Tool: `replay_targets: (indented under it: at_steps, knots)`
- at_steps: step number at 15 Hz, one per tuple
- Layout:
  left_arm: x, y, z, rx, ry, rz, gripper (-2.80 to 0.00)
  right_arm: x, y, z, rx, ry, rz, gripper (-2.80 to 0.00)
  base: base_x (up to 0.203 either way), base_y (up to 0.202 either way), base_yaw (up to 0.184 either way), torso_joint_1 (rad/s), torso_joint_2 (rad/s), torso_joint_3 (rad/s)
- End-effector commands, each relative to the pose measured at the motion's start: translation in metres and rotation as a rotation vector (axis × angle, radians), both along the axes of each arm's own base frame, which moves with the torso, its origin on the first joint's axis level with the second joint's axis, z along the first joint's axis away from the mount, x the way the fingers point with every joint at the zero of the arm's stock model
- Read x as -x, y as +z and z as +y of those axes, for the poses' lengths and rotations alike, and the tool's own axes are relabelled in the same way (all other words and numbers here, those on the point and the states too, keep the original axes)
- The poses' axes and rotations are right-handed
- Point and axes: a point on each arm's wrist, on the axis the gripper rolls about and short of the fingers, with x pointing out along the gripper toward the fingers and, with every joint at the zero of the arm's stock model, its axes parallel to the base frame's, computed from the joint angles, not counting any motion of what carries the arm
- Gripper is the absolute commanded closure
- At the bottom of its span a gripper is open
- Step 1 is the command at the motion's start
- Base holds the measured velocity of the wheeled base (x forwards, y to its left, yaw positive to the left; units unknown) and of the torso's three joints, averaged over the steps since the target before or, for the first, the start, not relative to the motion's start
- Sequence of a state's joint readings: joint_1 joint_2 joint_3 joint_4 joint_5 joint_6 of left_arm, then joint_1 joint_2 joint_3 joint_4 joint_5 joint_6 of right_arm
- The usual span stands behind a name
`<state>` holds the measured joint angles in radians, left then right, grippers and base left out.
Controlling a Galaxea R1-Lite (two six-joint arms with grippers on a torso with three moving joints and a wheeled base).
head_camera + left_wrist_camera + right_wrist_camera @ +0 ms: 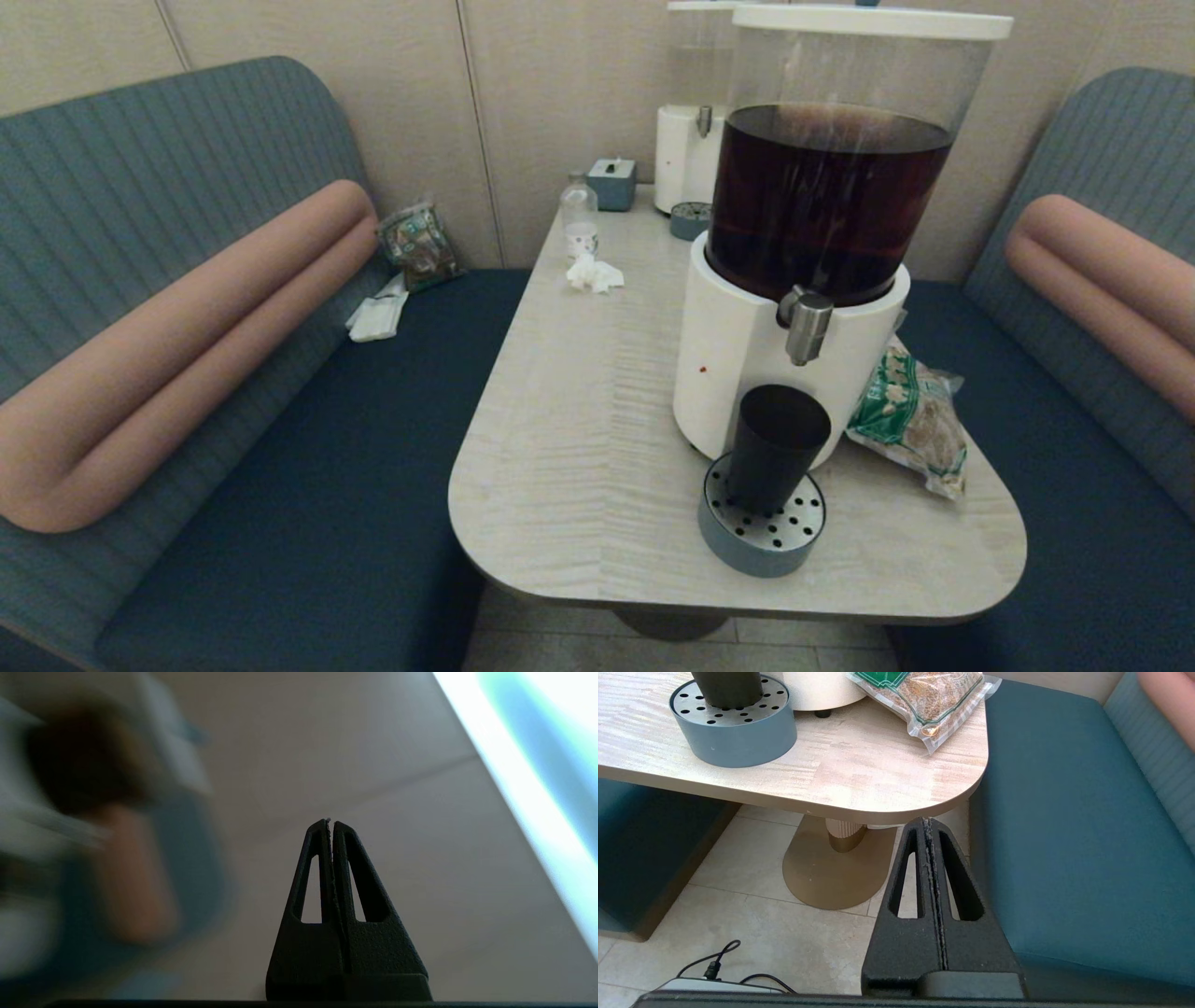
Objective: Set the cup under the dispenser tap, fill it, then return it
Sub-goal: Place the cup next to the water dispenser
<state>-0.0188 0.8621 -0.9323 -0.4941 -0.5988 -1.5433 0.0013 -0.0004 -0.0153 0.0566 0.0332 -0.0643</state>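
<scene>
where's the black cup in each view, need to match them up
Head view: the cup stands upright on the round perforated drip tray, below the dispenser tap, lower right of centre.
Left wrist view: not recognisable; the background is smeared.
Right wrist view: only the cup's lower body shows at the top edge, on the same tray.
Shared landmark: the drip tray, with the green snack bag beside the dispenser.

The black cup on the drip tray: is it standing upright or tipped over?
Upright. In the head view the cup stands on its base on the perforated drip tray, rim up, below the steel tap.
</scene>
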Motion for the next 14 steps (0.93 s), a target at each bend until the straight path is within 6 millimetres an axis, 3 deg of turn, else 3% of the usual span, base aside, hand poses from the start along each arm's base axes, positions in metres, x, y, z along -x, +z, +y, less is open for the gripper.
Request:
replay_targets:
  at_steps: [1,3,5,9,11,14]
  knots:
    - [-0.008,-0.026,0.0,-0.806,0.456,-0.418,0.0,0.0,0.0,0.0,0.0,0.001,-0.001,0.0,0.0,0.0,0.0,0.0,0.0,0.0]
    - [0.009,-0.043,0.002,-1.06,0.585,-0.493,0.0,0.0,0.0,0.0,0.0,0.001,-0.001,0.0,0.0,0.0,0.0,0.0,0.0,0.0]
    - [0.05,-0.065,0.006,-1.236,0.737,-0.55,0.0,0.0,0.0,0.0,0.0,0.001,-0.001,0.0,0.0,0.0,0.0,0.0,0.0,0.0]
    - [0.106,-0.104,0.014,-1.379,0.996,-0.514,0.0,0.0,0.0,0.0,0.0,0.001,-0.001,0.0,0.0,0.0,0.0,0.0,0.0,0.0]
    - [0.116,-0.119,0.018,-1.517,1.161,-0.438,0.0,0.0,0.0,0.0,0.0,0.001,-0.001,0.0,0.0,0.0,0.0,0.0,0.0,0.0]
    - [0.108,-0.147,0.021,-1.612,1.236,-0.221,0.0,0.0,0.0,0.0,0.002,0.001,-0.001,0.0,0.0,0.0,0.0,0.0,0.0,0.0]
